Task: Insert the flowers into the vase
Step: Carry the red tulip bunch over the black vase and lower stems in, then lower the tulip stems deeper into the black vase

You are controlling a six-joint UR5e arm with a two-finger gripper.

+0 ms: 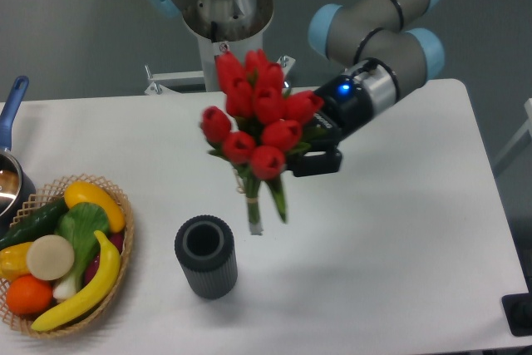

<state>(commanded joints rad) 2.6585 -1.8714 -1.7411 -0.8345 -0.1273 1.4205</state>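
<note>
The flowers [258, 118], a tied bunch of red tulip buds with green leaves, hang above the table with their stems pointing down. My gripper [312, 155] is shut on them from the right, its fingers mostly hidden behind the buds. The stem ends [254, 222] are up and to the right of the vase's mouth, clear of it. The vase [205, 255], a short dark ribbed cylinder with an open round mouth, stands upright on the white table in front of the bunch.
A wicker basket [123, 234] of fruit and vegetables sits at the left front. A pan with a blue handle [12, 106] is at the far left edge. The robot base column [229, 35] stands behind the table.
</note>
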